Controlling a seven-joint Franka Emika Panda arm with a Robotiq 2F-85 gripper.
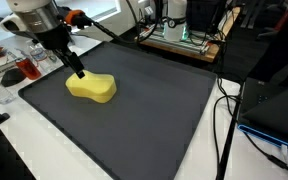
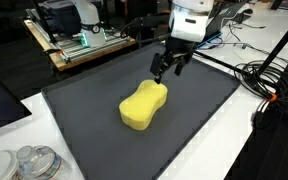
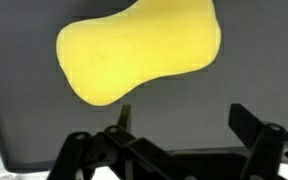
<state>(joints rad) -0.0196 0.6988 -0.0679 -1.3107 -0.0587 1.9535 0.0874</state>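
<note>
Wrist view: one yellow sponge [image 3: 139,50] fills the upper middle of the frame, lying flat on one dark grey mat [image 3: 24,120] that covers nearly all the rest. Along the bottom edge the gripper [image 3: 162,135] shows its two black fingers [image 3: 252,125], one at lower left and one at lower right. They stand wide apart with nothing between them. The sponge lies above them in the picture, clear of both.

In an exterior view, starting from the left edge, a small heap of clutter [image 1: 14,68] with one red piece in it sits at upper left on the white table [image 1: 9,150]; its items are too small to count. Next comes the single gripper [image 1: 76,70], pointing down at the left end of the sponge [image 1: 91,87], just beside it. Whether a fingertip touches the sponge cannot be told here. The mat [image 1: 144,125] spreads across the middle. At top centre is one wooden board [image 1: 179,38] carrying electronics, and several black cables [image 1: 222,110] run down the right side.

In an exterior view, clear jars [image 2: 29,162] stand at lower left, their number hard to tell, and the wooden board [image 2: 84,45] is at upper left. The one sponge [image 2: 142,105] lies at the centre of the mat [image 2: 84,120]. The gripper [image 2: 170,68] is just above and right of it with its jaws spread, and a tangle of cables [image 2: 269,85] lies at right.
</note>
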